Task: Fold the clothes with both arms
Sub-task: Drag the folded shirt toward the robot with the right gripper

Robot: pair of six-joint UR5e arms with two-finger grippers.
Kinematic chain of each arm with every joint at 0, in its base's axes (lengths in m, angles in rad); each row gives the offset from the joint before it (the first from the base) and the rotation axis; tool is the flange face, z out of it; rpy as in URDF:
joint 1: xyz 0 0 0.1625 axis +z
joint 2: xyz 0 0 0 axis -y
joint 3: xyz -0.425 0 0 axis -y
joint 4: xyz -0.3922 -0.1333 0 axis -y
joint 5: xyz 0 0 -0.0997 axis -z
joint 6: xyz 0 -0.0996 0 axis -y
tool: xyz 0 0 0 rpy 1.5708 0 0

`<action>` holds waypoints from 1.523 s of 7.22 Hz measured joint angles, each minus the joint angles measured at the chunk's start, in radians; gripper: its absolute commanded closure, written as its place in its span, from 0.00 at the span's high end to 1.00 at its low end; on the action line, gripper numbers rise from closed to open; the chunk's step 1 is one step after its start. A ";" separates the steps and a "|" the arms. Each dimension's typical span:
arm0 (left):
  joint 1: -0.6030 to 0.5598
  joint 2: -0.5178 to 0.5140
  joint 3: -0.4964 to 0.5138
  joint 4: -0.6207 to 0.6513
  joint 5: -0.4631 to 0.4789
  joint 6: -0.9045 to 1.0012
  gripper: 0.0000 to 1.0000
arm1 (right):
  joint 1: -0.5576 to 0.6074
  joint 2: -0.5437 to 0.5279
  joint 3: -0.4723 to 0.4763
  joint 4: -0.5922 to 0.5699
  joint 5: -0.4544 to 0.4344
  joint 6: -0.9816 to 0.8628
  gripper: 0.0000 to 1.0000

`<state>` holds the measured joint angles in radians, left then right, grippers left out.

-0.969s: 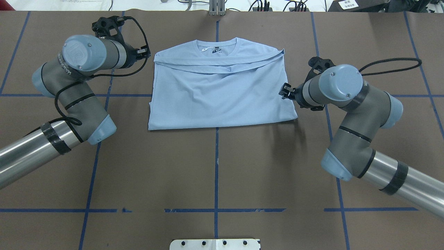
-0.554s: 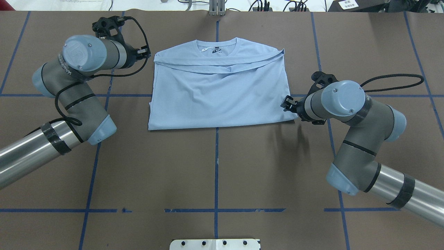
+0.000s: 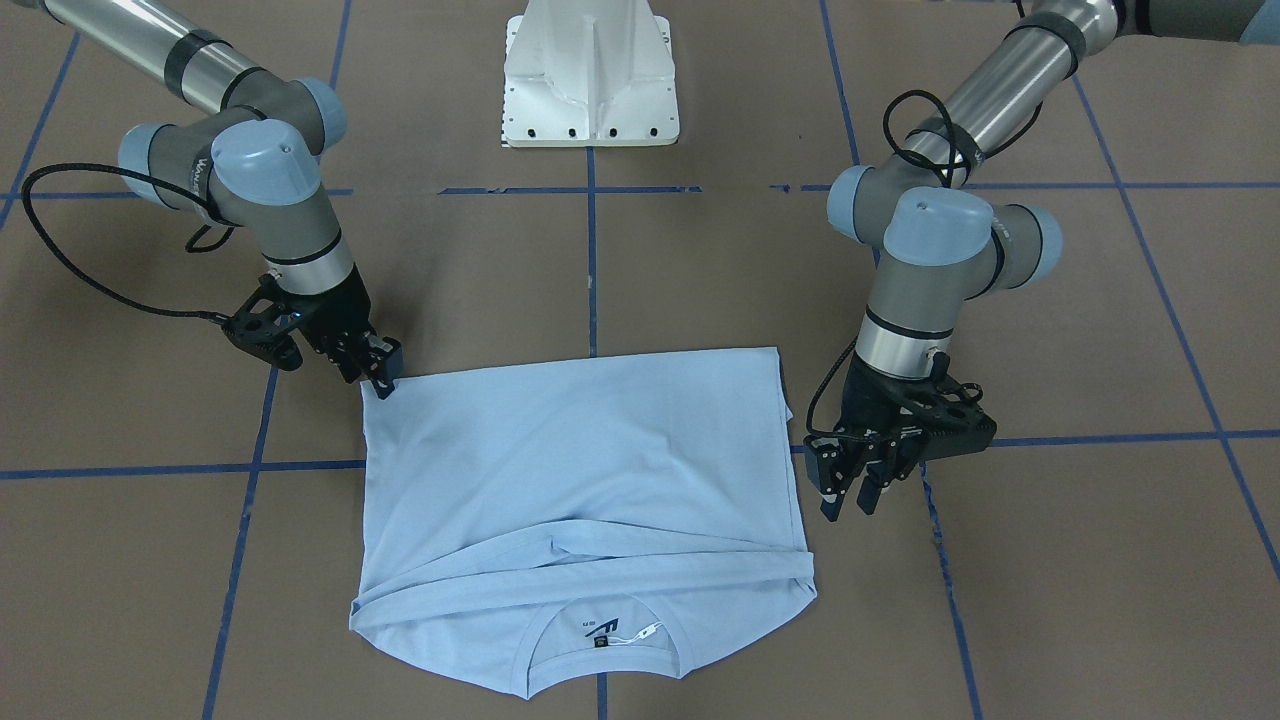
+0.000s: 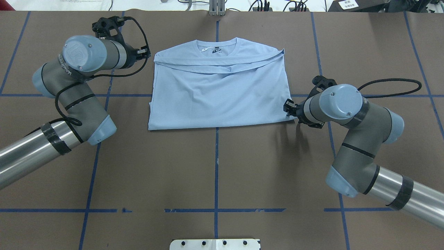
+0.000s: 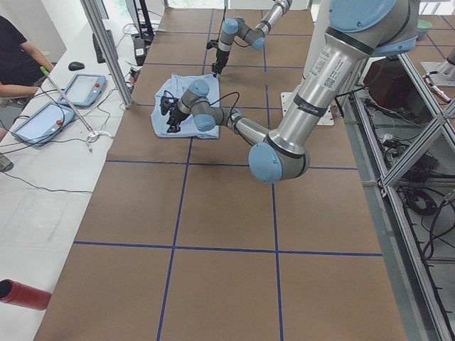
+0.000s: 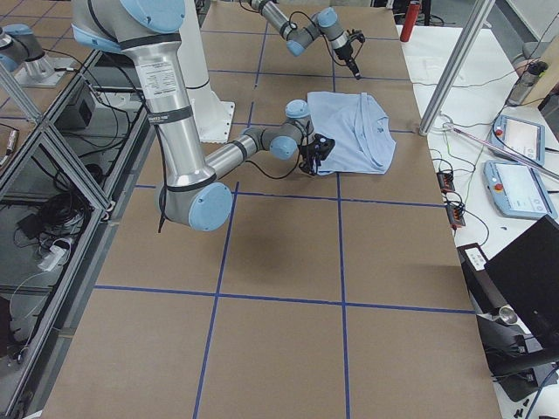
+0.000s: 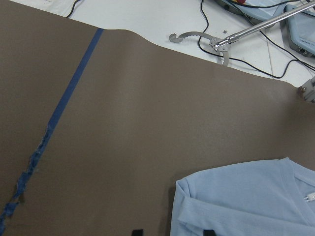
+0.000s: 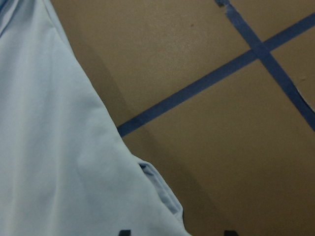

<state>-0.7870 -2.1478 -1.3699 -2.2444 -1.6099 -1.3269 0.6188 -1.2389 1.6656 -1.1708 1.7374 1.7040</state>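
The light blue T-shirt (image 4: 218,93) lies folded flat on the brown table, collar at the far side, sleeves folded across the chest. The palm print is hidden. My left gripper (image 4: 144,52) is open and empty just left of the shirt's far left shoulder corner; in the front view (image 3: 848,495) its fingers hang apart above the table. My right gripper (image 4: 287,107) is open at the shirt's near right corner (image 3: 365,390). In the right wrist view that corner (image 8: 162,196) lies between the two fingertips, with nothing pinched.
The white pedestal base (image 3: 590,75) stands at the robot's side of the table. Blue tape lines (image 4: 216,166) cross the brown surface. Cables and tablets (image 5: 43,117) lie beyond the table's far edge, with an operator (image 5: 18,57) there.
My right gripper has moved along the shirt's right edge toward the robot, from mid-edge to the near right corner. The left arm and the shirt have not moved.
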 measured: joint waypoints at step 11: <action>0.018 0.013 -0.139 0.002 -0.074 -0.005 0.53 | -0.235 -0.348 0.511 -0.012 0.248 0.183 0.00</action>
<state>-0.7690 -2.1347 -1.5091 -2.2429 -1.6838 -1.3322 0.3835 -1.5866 2.1763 -1.1827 1.9855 1.8873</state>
